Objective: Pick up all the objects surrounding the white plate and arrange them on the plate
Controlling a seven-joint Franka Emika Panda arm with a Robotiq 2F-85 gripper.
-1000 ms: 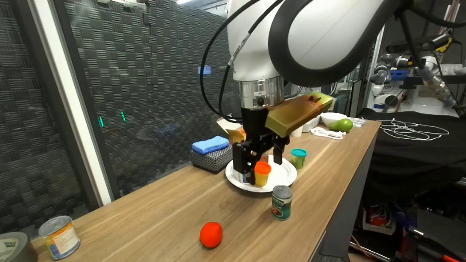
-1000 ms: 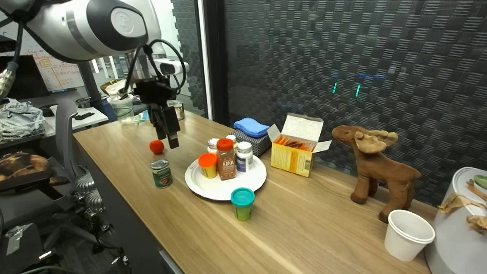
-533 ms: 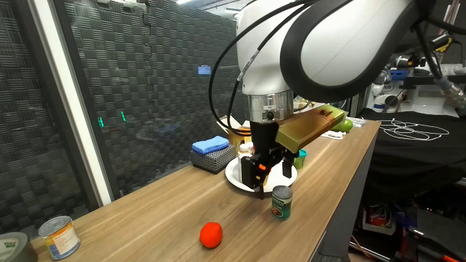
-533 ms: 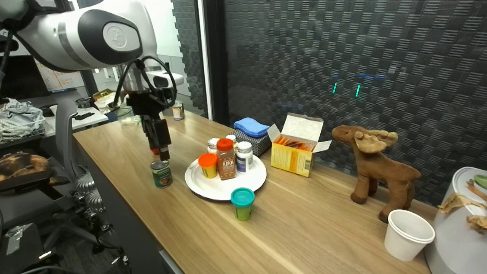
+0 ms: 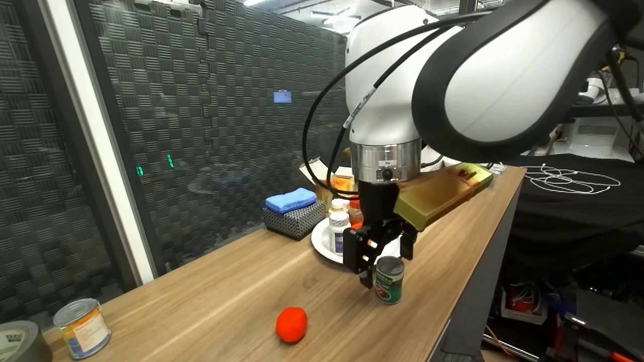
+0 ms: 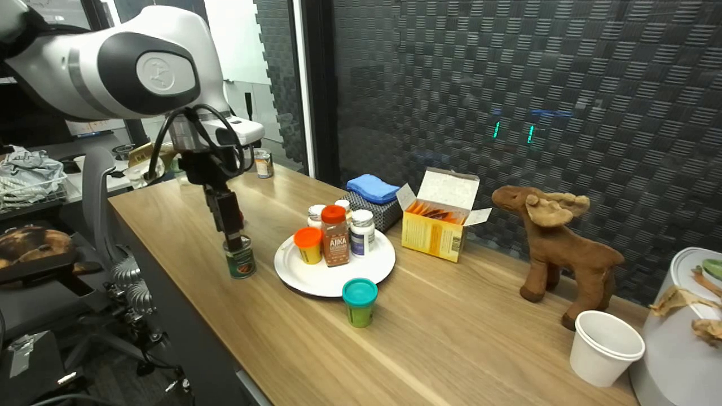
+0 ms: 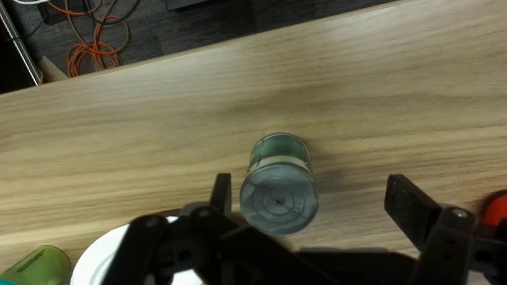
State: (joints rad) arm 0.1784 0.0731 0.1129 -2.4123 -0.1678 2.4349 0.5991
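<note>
I run a glossy white rounded arm (image 5: pixel 385 90) with a curved charcoal band (image 5: pixel 427 111), its pale emblem (image 6: pixel 161 73) at ten o'clock in an exterior view. Black cables (image 5: pixel 305 141) loop at nine o'clock of its silver cylindrical metal collar (image 5: pixel 366 163), an olive-gold rectangular block (image 5: pixel 440 195) at four; my jointed gripper (image 7: pixel 311 198) is black.

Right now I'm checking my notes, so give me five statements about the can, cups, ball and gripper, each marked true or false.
In the wrist view, the green can shows between the jaws of the open gripper. True.
The green can lies on its side. False: it stands upright.
The orange-lidded cup is on the white plate. True.
The red ball and the teal-lidded cup are on the table, off the plate. True.
The red ball touches the green can. False: they are apart.
</note>
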